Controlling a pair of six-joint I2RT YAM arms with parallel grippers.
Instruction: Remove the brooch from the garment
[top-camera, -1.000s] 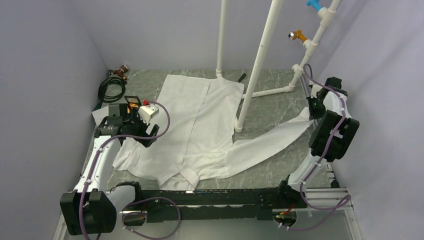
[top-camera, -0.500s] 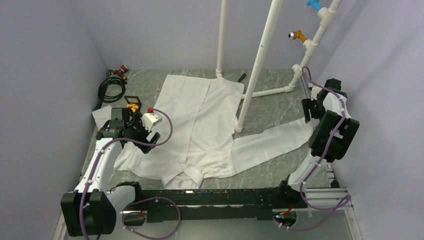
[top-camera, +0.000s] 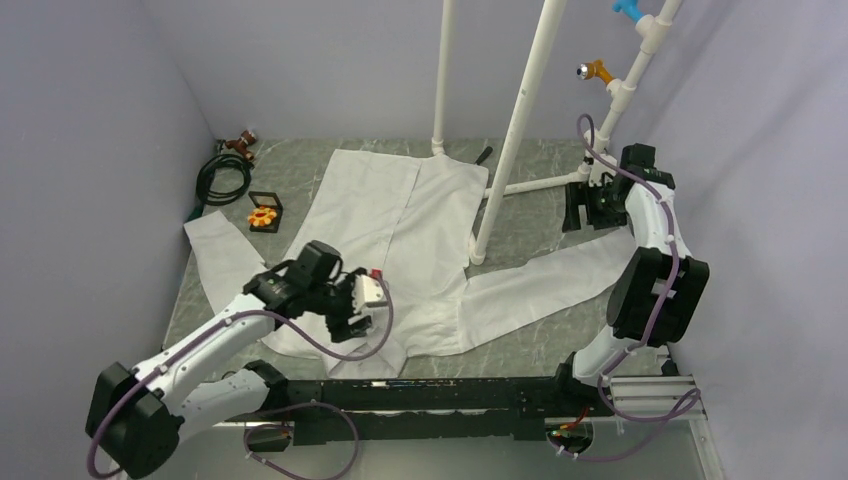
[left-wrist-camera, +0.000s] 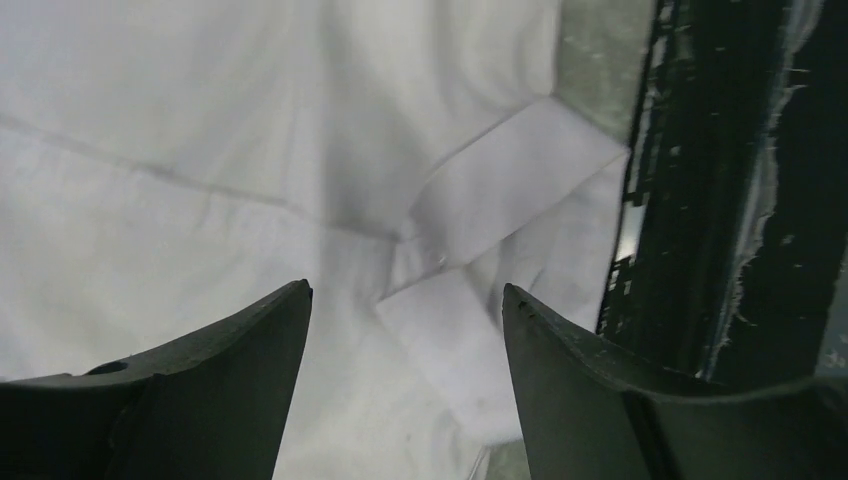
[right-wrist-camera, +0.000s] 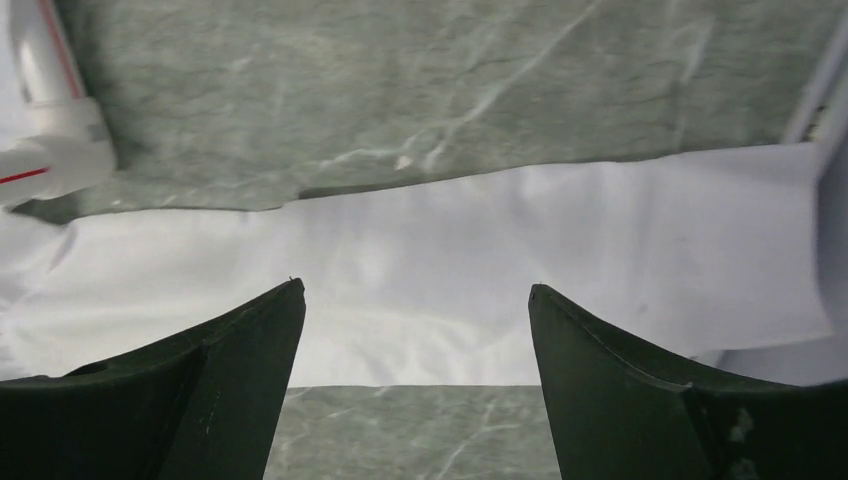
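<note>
The garment (top-camera: 400, 240), a white shirt, lies spread flat on the green table. The brooch (top-camera: 263, 215), a small orange flower, sits in a small black tray (top-camera: 272, 201) at the back left, just off the shirt's left sleeve. My left gripper (top-camera: 350, 325) hovers open over the collar (left-wrist-camera: 470, 200) near the table's front edge, and the left wrist view shows the gripper (left-wrist-camera: 405, 290) with nothing between its fingers. My right gripper (top-camera: 578, 208) is open above the right sleeve (right-wrist-camera: 420, 290), and the right wrist view shows the gripper (right-wrist-camera: 415, 287) empty.
A white pipe stand (top-camera: 510, 130) rises from the back middle, its foot beside the shirt. It carries an orange hook (top-camera: 598, 70) and a blue one (top-camera: 625, 9). A black cable coil (top-camera: 225, 180) lies at the back left. A black rail (top-camera: 430, 395) runs along the near edge.
My left arm swung from the tray at the back left to the collar at the front, leaving the brooch in the tray. My right gripper opened and moved back-left; the sleeve end now lies flat.
</note>
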